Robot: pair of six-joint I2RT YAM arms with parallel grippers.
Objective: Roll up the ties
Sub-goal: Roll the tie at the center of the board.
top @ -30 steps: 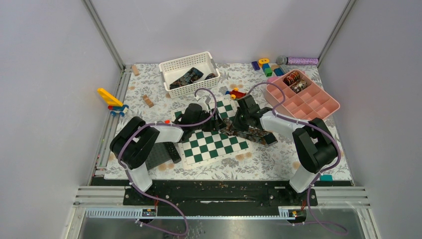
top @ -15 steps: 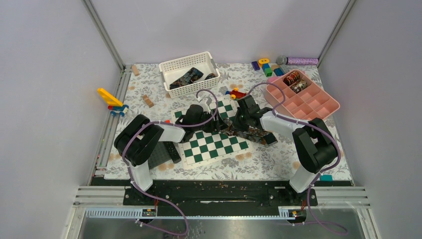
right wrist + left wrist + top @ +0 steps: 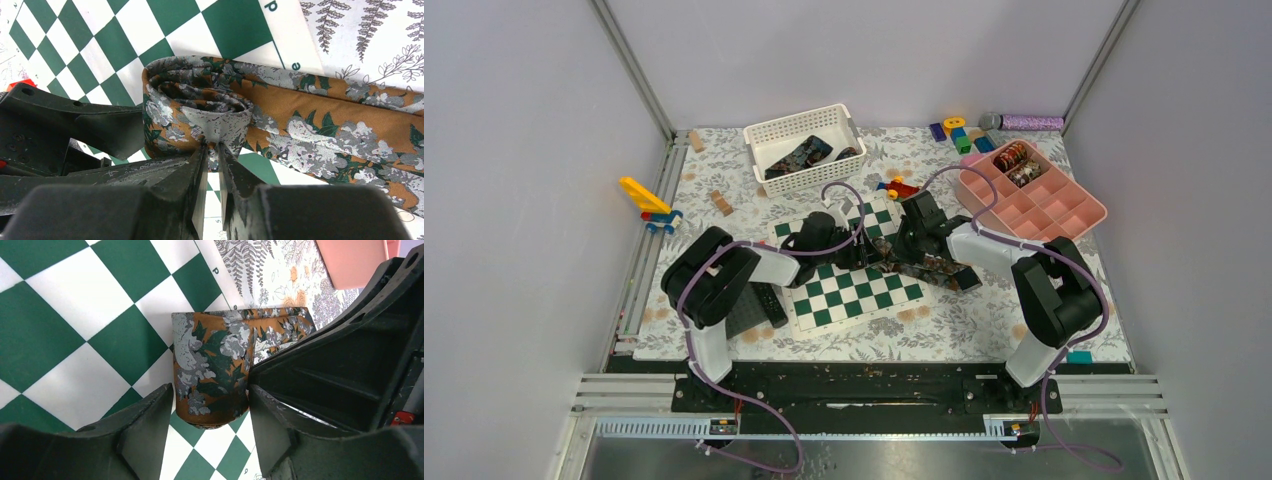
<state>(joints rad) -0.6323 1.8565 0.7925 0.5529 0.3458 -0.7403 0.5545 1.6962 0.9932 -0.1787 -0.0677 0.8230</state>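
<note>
Right claw: you're pinching the tie at its coil | left claw: spread, straddling that coil mid-frame | loose tail runs toward frame right

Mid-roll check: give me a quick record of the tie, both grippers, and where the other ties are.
tie: partly rolled on the chessboard, tail trailing off the board
right gripper: shut on the tie, pinching the roll's outer layer
left gripper: open, one finger either side of the roll; contact unclear
basket: loose ties inside
tray: coils in its far corner compartments
</note>
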